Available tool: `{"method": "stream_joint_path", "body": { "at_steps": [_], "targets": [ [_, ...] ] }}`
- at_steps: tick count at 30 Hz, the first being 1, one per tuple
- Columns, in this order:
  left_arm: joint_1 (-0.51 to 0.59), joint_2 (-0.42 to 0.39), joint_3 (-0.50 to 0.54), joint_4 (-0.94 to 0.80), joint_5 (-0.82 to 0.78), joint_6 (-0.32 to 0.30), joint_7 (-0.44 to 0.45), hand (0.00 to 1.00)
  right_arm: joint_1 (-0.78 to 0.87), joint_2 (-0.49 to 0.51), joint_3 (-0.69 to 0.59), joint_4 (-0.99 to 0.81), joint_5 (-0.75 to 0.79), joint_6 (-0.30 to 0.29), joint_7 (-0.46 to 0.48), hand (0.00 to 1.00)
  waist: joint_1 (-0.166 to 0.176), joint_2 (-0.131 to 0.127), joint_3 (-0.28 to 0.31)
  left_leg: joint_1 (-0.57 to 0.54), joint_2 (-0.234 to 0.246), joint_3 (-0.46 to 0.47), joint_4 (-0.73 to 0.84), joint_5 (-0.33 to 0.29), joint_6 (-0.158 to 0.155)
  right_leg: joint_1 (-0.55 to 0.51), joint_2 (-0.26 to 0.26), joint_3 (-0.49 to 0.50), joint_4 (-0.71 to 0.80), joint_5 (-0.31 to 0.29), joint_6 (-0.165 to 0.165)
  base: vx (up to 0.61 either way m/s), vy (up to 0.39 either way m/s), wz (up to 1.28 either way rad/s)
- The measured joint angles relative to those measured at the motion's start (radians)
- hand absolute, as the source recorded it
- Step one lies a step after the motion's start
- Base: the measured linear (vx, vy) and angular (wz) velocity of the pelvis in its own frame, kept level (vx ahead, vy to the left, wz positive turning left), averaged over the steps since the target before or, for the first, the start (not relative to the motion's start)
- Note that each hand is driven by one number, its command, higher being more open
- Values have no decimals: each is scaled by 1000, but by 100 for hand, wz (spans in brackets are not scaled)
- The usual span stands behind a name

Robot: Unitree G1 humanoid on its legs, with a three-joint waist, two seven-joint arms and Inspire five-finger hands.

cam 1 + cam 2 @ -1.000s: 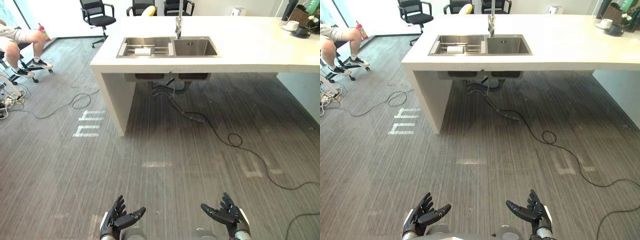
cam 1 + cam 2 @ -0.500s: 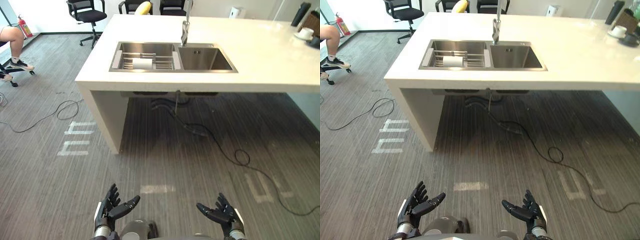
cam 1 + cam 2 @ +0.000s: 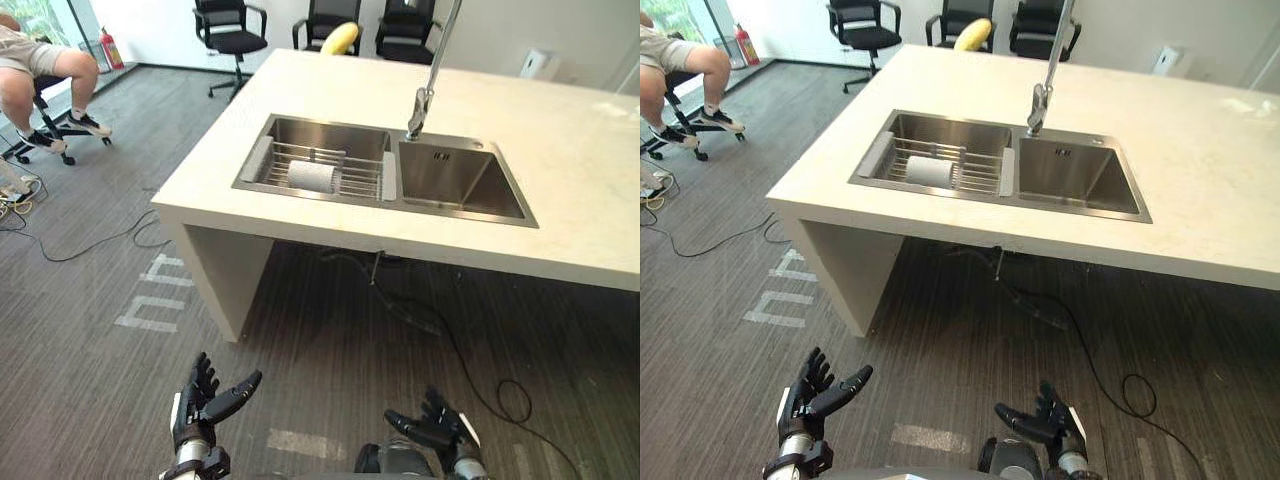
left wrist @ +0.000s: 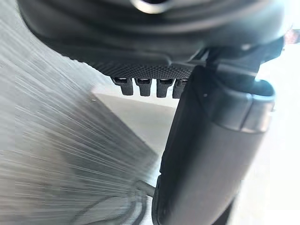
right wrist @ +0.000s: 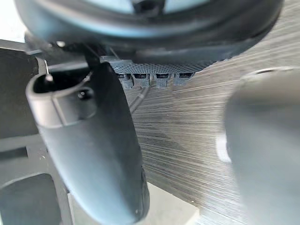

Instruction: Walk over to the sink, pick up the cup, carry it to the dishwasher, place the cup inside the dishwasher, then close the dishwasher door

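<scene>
Both empty: left hand (image 3: 197, 408), right hand (image 3: 438, 434) spread, cup (image 3: 315, 176) far off in sink (image 3: 458, 186)

an office kitchenette: pale stone counter (image 3: 580, 170) with stainless steel double sink (image 3: 455, 185), black swivel office chairs (image 3: 232, 30), grey striped carpet (image 3: 90, 330).

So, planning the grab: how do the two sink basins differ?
The left basin carries a wire rack; the right basin has none. The white cup lies on its side in the left basin; the right basin is empty. Both are steel, set in one counter.
</scene>
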Motion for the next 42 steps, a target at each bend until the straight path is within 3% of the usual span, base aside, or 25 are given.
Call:
{"method": "stream_joint_path", "body": {
  "at_steps": [1, 4, 6, 9, 10, 11, 12, 14, 16, 17, 18, 19, 21, 22, 26, 28, 30, 31, 33, 34, 37, 39, 40, 42],
  "targets": [
    [9, -2, -11, -70, 0, -3, -3, 100, 3, -5, 6, 2, 0, 13, -6, 100, 2, 7, 6, -56, 45, 8, 137, 35, 19, 57, 17, -7, -32, -12, -9, 309, -190, 5],
    [7, 9, -34, -212, -4, -16, -24, 100, 5, -19, 10, 7, 4, 17, -12, 100, 6, 2, 8, -142, 57, 13, 170, -3, 32, 145, 23, -10, -127, -14, -9, 297, -149, 0],
    [6, 19, -56, -317, -4, -25, -39, 100, 13, -29, 9, 11, 4, 18, -19, 100, 5, 6, 7, -164, 26, 45, 38, -25, 33, 202, 14, -11, -191, -1, 9, 254, -20, 4],
    [7, 19, -85, -506, -19, -33, -54, 100, 20, -43, 16, 5, 4, 37, -38, 100, 13, 4, 8, -172, -75, 84, -275, -16, 32, 267, -18, -4, -264, 4, 36, 325, 92, -4],
    [8, 18, -96, -551, -20, -38, -54, 100, 27, -47, 19, 4, 3, 37, -42, 100, 22, 10, 6, -173, -112, 74, -390, 25, 31, 274, -27, 8, -266, -2, 52, 280, 170, -34],
    [13, 14, -109, -619, -18, -45, -53, 100, 38, -60, 22, 1, -1, 40, -52, 100, 34, 45, -6, -168, -131, 43, -542, 192, 58, 278, -14, 33, -240, -27, 98, 291, 179, -50],
    [15, 18, -110, -635, -19, -50, -51, 100, 36, -53, 30, 8, -1, 50, -59, 100, 43, 47, -10, -147, -137, 57, -539, 203, 114, 280, -17, 55, -222, -42, 112, 302, 170, -48],
    [10, 32, -115, -678, -19, -53, -38, 100, 42, -25, 71, -3, -8, 58, -67, 100, 44, 11, -26, -144, -169, 79, -502, 145, 130, 290, -62, 113, -210, -65, 121, 311, 127, -22],
    [11, 30, -138, -745, -19, -49, -35, 100, 42, -14, 82, -18, -32, 66, -71, 100, 63, 1, -21, -130, -175, 113, -467, 74, 144, 276, -84, 145, -150, -72, 126, 257, 121, -34],
    [12, 30, -147, -757, -18, -48, -35, 100, 42, -13, 82, -20, -36, 69, -71, 100, 72, 2, -21, -115, -176, 124, -467, 58, 143, 257, -93, 152, -95, -73, 126, 211, 139, -53],
    [15, 36, -164, -786, -19, -41, -34, 100, 43, -7, 82, -24, -40, 71, -74, 100, 82, -1, -20, -74, -183, 140, -476, 33, 134, 188, -127, 168, 98, -69, 127, 232, 139, -36],
    [18, 53, -176, -812, -18, -40, -34, 100, 52, 7, 79, -38, -39, 71, -69, 100, 76, -20, -31, -32, -203, 141, -488, 15, 139, 105, -174, 179, 314, -45, 139, 251, 116, -20],
    [18, 72, -199, -828, -15, -41, -31, 100, 55, 18, 77, -38, -41, 69, -61, 100, 62, -28, -44, 29, -215, 137, -515, -2, 136, 42, -196, 164, 479, -49, 132, 307, 57, 8],
    [17, 80, -212, -826, 4, -41, -9, 100, 59, 19, 77, -39, -42, 60, -56, 100, 55, -29, -55, 65, -210, 129, -537, -2, 136, 19, -194, 134, 483, -59, 115, 325, 31, 13],
    [-25, 100, -231, -795, 49, -22, 42, 100, 53, 25, 74, -39, -45, 14, -49, 100, 27, -29, -56, 110, -176, 83, -569, -8, 111, -57, -168, 52, 358, -79, 89, 310, -80, 35],
    [-78, 122, -228, -739, 51, 11, 71, 100, 41, 33, 74, -39, -47, 10, -38, 100, 13, -28, -55, 138, -132, 53, -569, -22, 66, -83, -121, 41, 227, -72, 84, 271, -198, 35],
    [-85, 136, -215, -724, 51, 33, 72, 100, 47, 46, 75, -34, -50, 14, -34, 100, 11, -63, -68, 151, -139, 43, -557, -47, 25, -75, -108, 54, 38, 63, 56, 328, -303, 15],
    [-81, 103, -215, -687, 60, 52, 69, 100, 37, 29, 55, -18, -41, 31, -33, 100, 10, -21, -84, 162, -97, 31, -553, -51, -1, -42, -75, 32, 14, 39, 51, 308, -290, 8],
    [-73, 72, -232, -685, 62, 63, 60, 100, 32, 5, 54, -14, -41, 36, -41, 100, 11, 13, -94, 155, -68, 31, -554, -34, -20, -15, -39, 10, -38, 39, 40, 255, -248, 14],
    [-73, 66, -244, -685, 67, 65, 45, 100, 30, -8, 50, -4, -41, 43, -41, 100, 14, 33, -104, 155, -59, 31, -558, -10, -23, 1, -26, -2, -60, 34, 32, 253, -249, 19],
    [-74, 66, -247, -685, 103, 69, 12, 100, 31, -20, 29, 21, -41, 70, -45, 100, 18, 27, -101, 99, -34, 30, -411, 38, -23, 74, -10, -24, -141, 40, 18, 151, -171, 15],
    [-74, 66, -249, -686, 108, 78, -24, 100, 32, -23, 24, 40, -41, 82, -44, 100, 30, 22, -98, 44, -17, 27, -304, 12, -10, 112, -4, -25, -188, 54, 12, 75, -99, -2],
    [-74, 68, -249, -691, 120, 80, -50, 100, 32, -26, 17, 49, -41, 82, -46, 100, 30, 24, -99, 16, -22, 27, -317, -11, 5, 126, -5, -24, -206, 61, 16, 42, -33, -10],
    [-75, 74, -253, -710, 123, 81, -84, 100, 30, -29, 15, 58, -41, 82, -47, 100, 29, 25, -99, 3, -42, 18, -431, 1, 27, 134, -3, -12, -219, 69, 21, 29, 17, -18]
  ]
}}
